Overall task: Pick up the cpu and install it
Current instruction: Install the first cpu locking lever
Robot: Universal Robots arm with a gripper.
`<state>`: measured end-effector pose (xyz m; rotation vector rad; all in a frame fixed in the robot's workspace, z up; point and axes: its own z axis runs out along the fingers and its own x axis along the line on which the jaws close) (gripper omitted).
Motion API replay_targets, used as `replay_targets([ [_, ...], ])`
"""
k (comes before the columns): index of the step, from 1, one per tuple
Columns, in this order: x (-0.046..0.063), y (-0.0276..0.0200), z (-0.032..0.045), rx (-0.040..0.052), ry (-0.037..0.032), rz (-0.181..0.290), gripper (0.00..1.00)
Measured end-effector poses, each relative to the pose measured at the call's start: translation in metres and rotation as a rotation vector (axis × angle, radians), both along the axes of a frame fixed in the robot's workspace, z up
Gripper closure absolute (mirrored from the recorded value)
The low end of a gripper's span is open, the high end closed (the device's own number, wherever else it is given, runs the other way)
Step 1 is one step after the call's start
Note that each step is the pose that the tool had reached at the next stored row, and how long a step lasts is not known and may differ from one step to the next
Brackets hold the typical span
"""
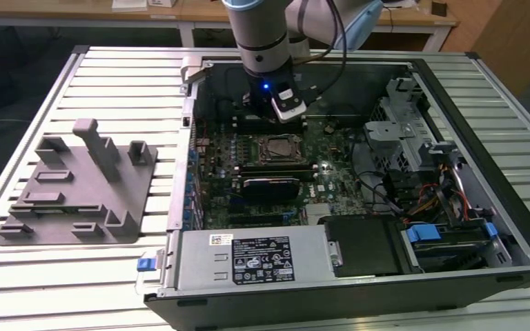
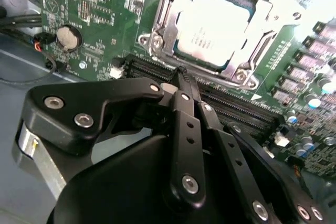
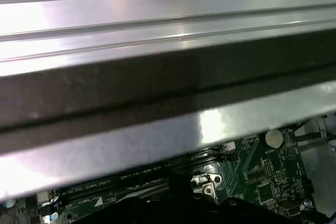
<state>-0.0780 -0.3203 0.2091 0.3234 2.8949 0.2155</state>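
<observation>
The cpu (image 2: 214,29), a small square chip with a pale silver top, lies flat in the motherboard's socket inside its metal frame; the exterior view shows the cpu (image 1: 275,147) at the middle of the open computer case. My gripper (image 2: 181,74) hangs just beside the socket, over the black memory slots (image 2: 236,106). Its black fingers (image 2: 185,124) are drawn together with nothing between them. In the exterior view the gripper (image 1: 267,117) sits low inside the case, just behind the socket.
A grey fixture plate (image 1: 76,186) with upright posts lies on the slatted table at the exterior view's left. Inside the case are a black heatsink block (image 1: 270,185), the power supply (image 1: 251,258), a drive cage (image 1: 403,131) and cables. A coin battery (image 2: 68,36) sits near the socket.
</observation>
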Motion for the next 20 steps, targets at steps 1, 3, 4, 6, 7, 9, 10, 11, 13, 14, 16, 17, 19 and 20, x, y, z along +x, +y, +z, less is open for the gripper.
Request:
replay_targets([
  [1,0.000,-0.0017,0.0000,-0.0011,0.0001,0.000,0.89],
  [3,0.000,-0.0056,-0.0001,-0.0036,0.0001,0.000,0.89],
  [4,0.000,-0.0076,-0.0001,-0.0047,0.0001,0.000,0.89],
  [6,0.000,-0.0117,-0.0002,-0.0070,0.0000,0.000,0.89],
  [7,0.000,-0.0134,-0.0002,-0.0087,0.0000,0.000,0.89],
  [9,0.000,-0.0164,-0.0002,-0.0130,0.0000,0.000,0.89],
  [10,0.000,-0.0174,-0.0003,-0.0160,0.0000,0.000,0.89],
  [11,0.000,-0.0182,-0.0004,-0.0195,0.0000,0.000,0.89],
  [13,0.000,-0.0193,-0.0007,-0.0282,0.0008,0.000,0.89],
  [14,0.000,-0.0195,-0.0007,-0.0342,0.0020,0.000,0.89],
  [16,0.000,-0.0196,-0.0010,-0.0499,0.0044,0.000,0.89],
  [17,0.000,-0.0196,-0.0011,-0.0591,0.0065,0.000,0.89],
  [19,0.001,-0.0196,-0.0014,-0.0711,0.0164,0.000,0.89],
  [20,0.002,-0.0196,-0.0015,-0.0757,0.0237,0.001,0.89],
])
